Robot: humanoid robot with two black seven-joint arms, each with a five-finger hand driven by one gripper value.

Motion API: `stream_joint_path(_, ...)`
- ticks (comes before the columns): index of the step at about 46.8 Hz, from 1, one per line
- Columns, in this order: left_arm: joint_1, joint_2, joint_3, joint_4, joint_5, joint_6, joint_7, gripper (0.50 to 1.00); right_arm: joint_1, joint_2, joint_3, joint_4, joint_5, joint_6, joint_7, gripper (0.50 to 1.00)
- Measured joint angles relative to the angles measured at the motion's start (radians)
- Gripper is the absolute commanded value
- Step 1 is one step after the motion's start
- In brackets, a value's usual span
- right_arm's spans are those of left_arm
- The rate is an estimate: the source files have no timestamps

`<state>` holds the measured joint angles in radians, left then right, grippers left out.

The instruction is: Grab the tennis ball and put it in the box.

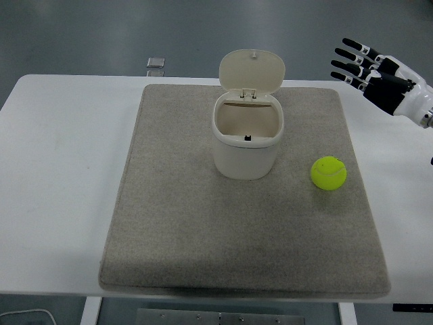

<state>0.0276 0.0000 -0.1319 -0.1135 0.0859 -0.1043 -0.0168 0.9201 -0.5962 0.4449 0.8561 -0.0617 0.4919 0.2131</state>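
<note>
A yellow-green tennis ball (329,173) lies on the grey mat (203,237), to the right of the box. The box (246,139) is a cream bin standing upright at the mat's middle back, its hinged lid (252,71) tipped up and open. My right hand (362,64) hovers at the upper right, above and behind the ball, fingers spread and holding nothing. It is well apart from the ball. My left hand is out of view.
The mat lies on a white table (61,169). A small grey square object (155,63) sits at the table's far edge, behind the mat's left corner.
</note>
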Motion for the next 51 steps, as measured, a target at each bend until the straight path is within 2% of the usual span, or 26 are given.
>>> stream_joint_path(13, 0.000, 0.000, 0.000, 0.000, 0.000, 0.000, 0.000, 0.992, 0.039, -0.084, -0.035, 0.031, -0.280, 0.011, 0.028, 0.915)
stream_joint_path(16, 0.000, 0.000, 0.000, 0.000, 0.000, 0.000, 0.000, 0.992, 0.047, -0.112, -0.058, 0.055, -0.354, 0.007, 0.061, 0.915)
stream_joint_path(23, -0.001, 0.000, 0.000, 0.000, 0.000, 0.000, 0.000, 0.992, 0.068, -0.170, -0.114, 0.124, -0.508, -0.012, 0.175, 0.915)
stream_joint_path(32, 0.000, 0.000, 0.000, 0.000, 0.000, 0.000, 0.000, 0.992, 0.085, -0.232, -0.219, 0.246, -0.663, -0.100, 0.260, 0.915)
stream_joint_path(39, 0.000, 0.000, 0.000, 0.000, 0.000, 0.000, 0.000, 0.992, 0.100, -0.279, -0.318, 0.328, -0.807, -0.215, 0.332, 0.915)
stream_joint_path(44, 0.000, 0.000, 0.000, 0.000, 0.000, 0.000, 0.000, 0.992, 0.107, -0.295, -0.355, 0.364, -0.882, -0.284, 0.344, 0.913)
stream_joint_path(51, 0.000, 0.000, 0.000, 0.000, 0.000, 0.000, 0.000, 0.992, 0.106, -0.289, -0.374, 0.380, -0.971, -0.328, 0.344, 0.913)
